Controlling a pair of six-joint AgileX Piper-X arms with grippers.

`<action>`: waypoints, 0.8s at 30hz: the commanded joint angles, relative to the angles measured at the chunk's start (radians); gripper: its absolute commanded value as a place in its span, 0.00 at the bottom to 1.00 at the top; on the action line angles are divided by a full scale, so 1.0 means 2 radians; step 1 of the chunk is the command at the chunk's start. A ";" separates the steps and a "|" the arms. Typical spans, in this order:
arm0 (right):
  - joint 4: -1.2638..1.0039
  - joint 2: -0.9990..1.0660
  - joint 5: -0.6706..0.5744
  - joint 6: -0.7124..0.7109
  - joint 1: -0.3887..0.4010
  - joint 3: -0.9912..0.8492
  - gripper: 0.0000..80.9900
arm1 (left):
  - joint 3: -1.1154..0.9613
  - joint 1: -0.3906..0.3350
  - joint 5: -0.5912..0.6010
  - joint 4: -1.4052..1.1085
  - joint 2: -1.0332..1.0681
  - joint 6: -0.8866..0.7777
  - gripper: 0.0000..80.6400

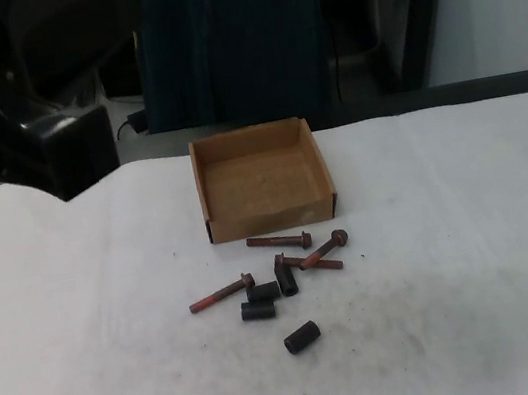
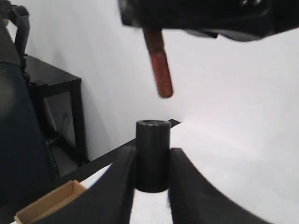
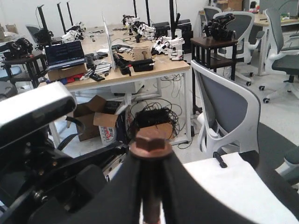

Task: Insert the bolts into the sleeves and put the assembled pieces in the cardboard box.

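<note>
The left gripper (image 2: 153,164) pinches a black sleeve (image 2: 153,154) between its two dark fingers (image 2: 122,184). The sleeve stands upright with its open end facing up. Just above it hangs a reddish bolt (image 2: 159,70), threaded end pointing down and slightly tilted. Its tip is apart from the sleeve's mouth, with a clear gap between them.

The right gripper (image 3: 150,163) holds this bolt. Its jaws are closed on the shank just under the hexagonal head.

On the bench, covered by a white sheet (image 1: 476,253), the loose parts lie in a small scatter. Nearest the camera is a single sleeve (image 1: 303,337), lying on its side and a little apart from the rest. Beyond it are three more sleeves (image 1: 259,310) (image 1: 265,292) (image 1: 286,278), close together. Just to their left is a loose bolt (image 1: 221,294), its head near them. Behind the sleeves, two crossed bolts (image 1: 308,263) (image 1: 324,247) overlap. A fourth bolt (image 1: 279,242) lies farther back, just in front of the box.

The cardboard box (image 1: 273,219) sits open at the far side of the scatter, near the sheet's back edge. None of the pieces are inside it.
</note>
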 commanded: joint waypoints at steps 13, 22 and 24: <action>-0.028 -0.004 -0.003 0.009 0.005 -0.002 0.00 | -0.001 0.000 -0.024 -0.073 0.003 -0.100 0.01; -0.075 0.000 -0.003 0.042 0.006 -0.002 0.00 | -0.001 -0.001 -0.010 -0.107 0.019 -0.129 0.01; -0.084 0.003 -0.003 0.048 0.006 -0.002 0.00 | -0.001 -0.001 -0.010 -0.117 0.021 -0.129 0.01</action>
